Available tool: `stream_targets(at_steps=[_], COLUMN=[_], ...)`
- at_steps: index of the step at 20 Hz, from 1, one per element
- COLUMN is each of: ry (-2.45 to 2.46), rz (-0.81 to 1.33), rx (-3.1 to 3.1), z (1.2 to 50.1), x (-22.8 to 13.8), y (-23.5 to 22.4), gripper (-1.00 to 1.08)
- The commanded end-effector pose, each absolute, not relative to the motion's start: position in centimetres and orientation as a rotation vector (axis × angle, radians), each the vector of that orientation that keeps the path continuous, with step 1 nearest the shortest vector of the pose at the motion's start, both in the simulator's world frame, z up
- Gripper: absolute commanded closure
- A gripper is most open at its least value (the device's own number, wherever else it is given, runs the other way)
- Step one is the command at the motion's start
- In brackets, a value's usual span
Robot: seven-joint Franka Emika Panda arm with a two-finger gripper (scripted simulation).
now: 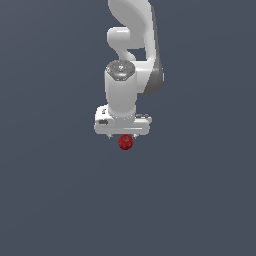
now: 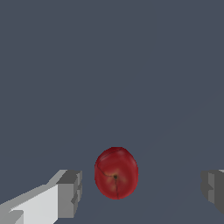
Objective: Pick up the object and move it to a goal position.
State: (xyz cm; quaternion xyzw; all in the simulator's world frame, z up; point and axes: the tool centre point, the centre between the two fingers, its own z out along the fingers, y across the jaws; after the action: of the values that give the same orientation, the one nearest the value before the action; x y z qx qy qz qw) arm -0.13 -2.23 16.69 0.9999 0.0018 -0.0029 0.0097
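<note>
The object is a small glossy dark-red apple-like ball (image 1: 125,142) lying on the flat grey surface, just under the white hand of my arm in the exterior view. In the wrist view the ball (image 2: 116,173) lies between my two grey fingertips, closer to one fingertip (image 2: 70,193) than to the other (image 2: 214,190). My gripper (image 2: 142,192) is open wide, with clear gaps on both sides of the ball; nothing touches it. In the exterior view the gripper (image 1: 123,137) points straight down and its fingers are mostly hidden behind the hand.
The plain dark grey surface (image 1: 60,200) stretches all around. The white arm (image 1: 131,40) rises above the hand toward the top of the exterior view.
</note>
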Motion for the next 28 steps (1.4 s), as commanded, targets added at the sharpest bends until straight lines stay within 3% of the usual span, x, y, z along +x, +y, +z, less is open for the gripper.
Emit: stream_targets(at_steps=[1,15,28], ry=[0.006,0.042,0.284], rz=[-0.009,0.030,0.017], rx=[3.122,3.113,3.109], z=[16.7,18.1,14.7], x=[-0.1,0.8,-1.4], y=[-2.2,-3.6,-2.7], gripper=[-0.92,-0.92,-0.92])
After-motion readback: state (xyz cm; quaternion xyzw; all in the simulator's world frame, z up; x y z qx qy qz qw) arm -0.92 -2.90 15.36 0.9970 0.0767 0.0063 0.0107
